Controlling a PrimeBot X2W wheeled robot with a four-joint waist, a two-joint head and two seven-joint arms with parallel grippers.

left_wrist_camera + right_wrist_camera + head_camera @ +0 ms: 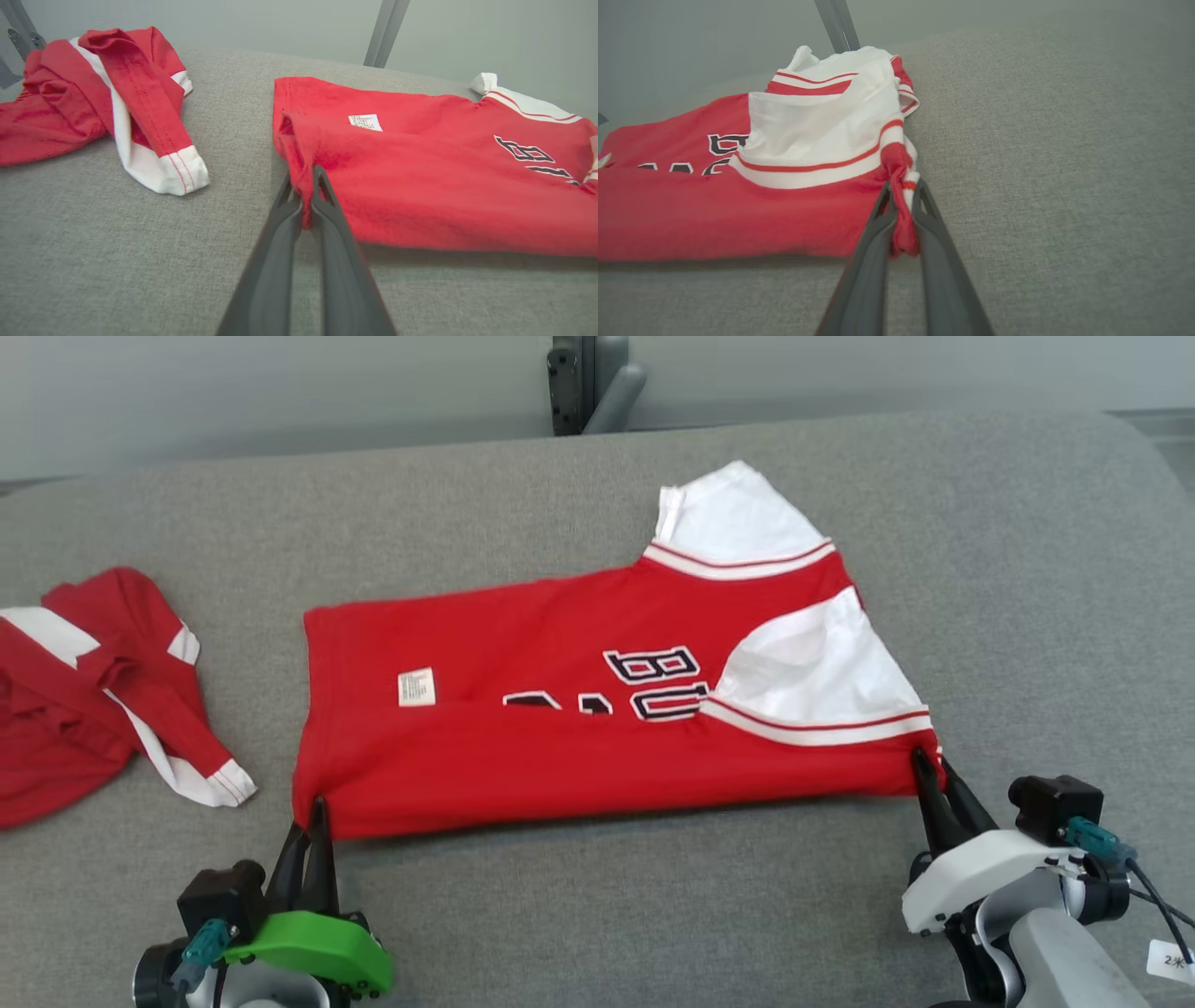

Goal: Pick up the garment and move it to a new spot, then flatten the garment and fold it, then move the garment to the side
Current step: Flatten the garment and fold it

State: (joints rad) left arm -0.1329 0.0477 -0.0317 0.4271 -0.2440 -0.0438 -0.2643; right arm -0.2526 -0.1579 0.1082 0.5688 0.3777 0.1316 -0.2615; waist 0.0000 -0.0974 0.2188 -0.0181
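Pinching both near corners of the jersey [560, 756].
L gripper [314, 814] & R gripper [926, 763] are each clamping fabric, prob. tensioning the near edge for a straight fold.

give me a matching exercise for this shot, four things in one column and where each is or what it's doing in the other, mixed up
Column one
1. left gripper
2. right gripper
3. crumpled red and white garment
4. small white rectangular label

Column two
A. lies on the red body of the spread red and white jersey
B. shut on the jersey's near corner at the white-sleeved end
C. bunched on the grey fabric surface, apart from the jersey, on the robot's left
D. shut on the jersey's near corner at the plain red hem end

Pairs: 1-D, 2-B, 3-C, 4-A
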